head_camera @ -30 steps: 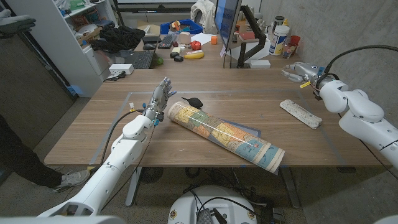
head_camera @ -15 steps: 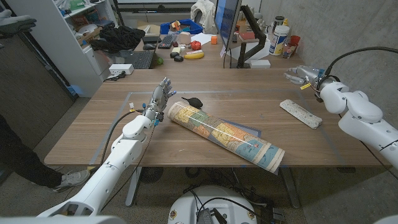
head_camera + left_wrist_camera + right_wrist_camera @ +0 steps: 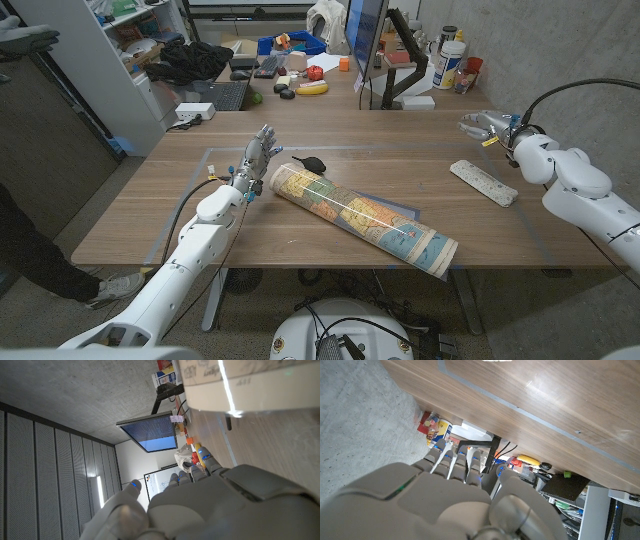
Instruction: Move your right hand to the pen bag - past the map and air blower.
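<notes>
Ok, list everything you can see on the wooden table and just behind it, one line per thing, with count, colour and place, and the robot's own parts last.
map: one, rolled, multicoloured, lying diagonally across the table's middle.
air blower: one, black, just behind the map's left end.
pen bag: one, pale with a small pattern, right part of the table.
table: one, brown wood, with thin tape lines.
monitor: one, dark, on the desk behind.
banana: one, yellow, on that desk.
bottles: a few, white, yellow and red, behind the far right edge.
left robot hand: one, grey, open, fingers forward, beside the map's left end.
right robot hand: one, grey, open, over the far right edge, behind the pen bag.
</notes>
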